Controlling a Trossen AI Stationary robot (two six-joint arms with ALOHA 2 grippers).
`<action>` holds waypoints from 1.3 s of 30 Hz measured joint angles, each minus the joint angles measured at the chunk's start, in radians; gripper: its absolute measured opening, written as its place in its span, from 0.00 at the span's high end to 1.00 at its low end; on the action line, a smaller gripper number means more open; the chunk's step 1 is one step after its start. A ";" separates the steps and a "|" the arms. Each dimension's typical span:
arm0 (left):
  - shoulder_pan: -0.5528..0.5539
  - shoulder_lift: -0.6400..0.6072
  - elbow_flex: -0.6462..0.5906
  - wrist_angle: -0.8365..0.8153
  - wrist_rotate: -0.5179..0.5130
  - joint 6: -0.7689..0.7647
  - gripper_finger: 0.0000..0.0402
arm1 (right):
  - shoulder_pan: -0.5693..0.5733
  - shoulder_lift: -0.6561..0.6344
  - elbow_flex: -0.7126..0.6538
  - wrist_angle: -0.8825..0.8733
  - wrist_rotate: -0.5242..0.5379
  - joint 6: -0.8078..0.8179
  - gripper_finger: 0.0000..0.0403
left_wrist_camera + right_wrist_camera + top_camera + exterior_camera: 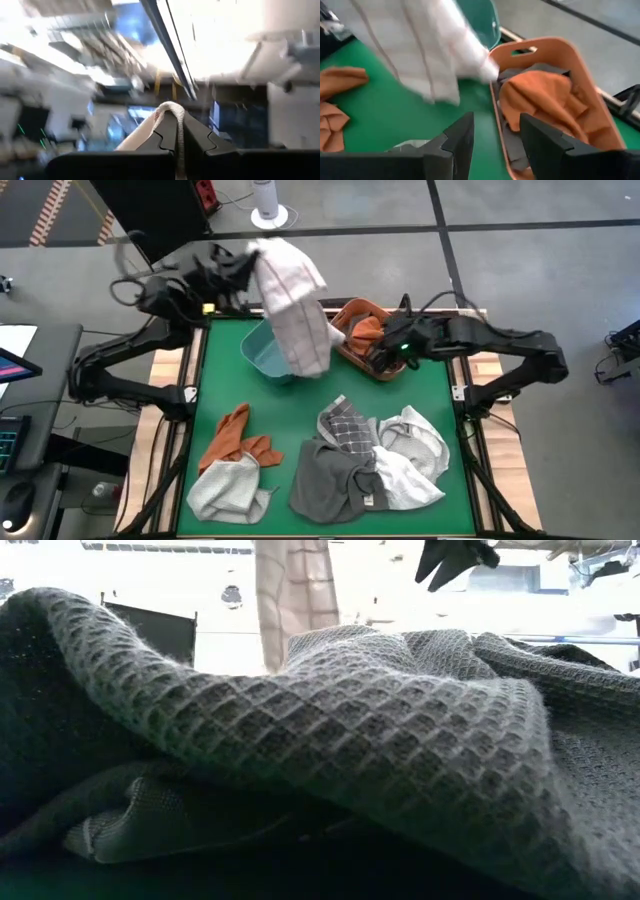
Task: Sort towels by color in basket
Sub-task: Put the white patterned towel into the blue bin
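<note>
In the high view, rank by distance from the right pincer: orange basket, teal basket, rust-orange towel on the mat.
1. Orange basket, right beneath the open right pincer at the mat's back right.
2. Teal basket, farther left, partly behind the hanging checked towel.
3. Rust-orange towel, front left.

Two baskets (268, 352) (352, 310) side by side at the back, loose towels (365, 455) in front

Grey concrete floor (540, 300) with dark seam lines, white pedestal (268, 202) — striped hazard tape (45, 210), keyboard (8, 448) at desk edge
</note>
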 joint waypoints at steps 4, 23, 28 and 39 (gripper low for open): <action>0.029 -0.026 0.000 0.067 -0.104 0.099 0.99 | 0.032 0.073 0.000 0.010 0.000 0.021 0.54; 0.119 -0.008 0.000 -0.199 -0.279 0.195 0.99 | 0.081 0.049 0.000 0.043 0.023 0.057 0.54; 0.156 0.088 0.000 -0.075 -0.276 0.120 0.99 | 0.098 0.015 0.000 0.087 0.026 0.051 0.54; 0.283 0.247 0.000 0.449 -0.332 0.039 0.99 | 0.210 0.003 0.000 0.088 0.027 0.126 0.54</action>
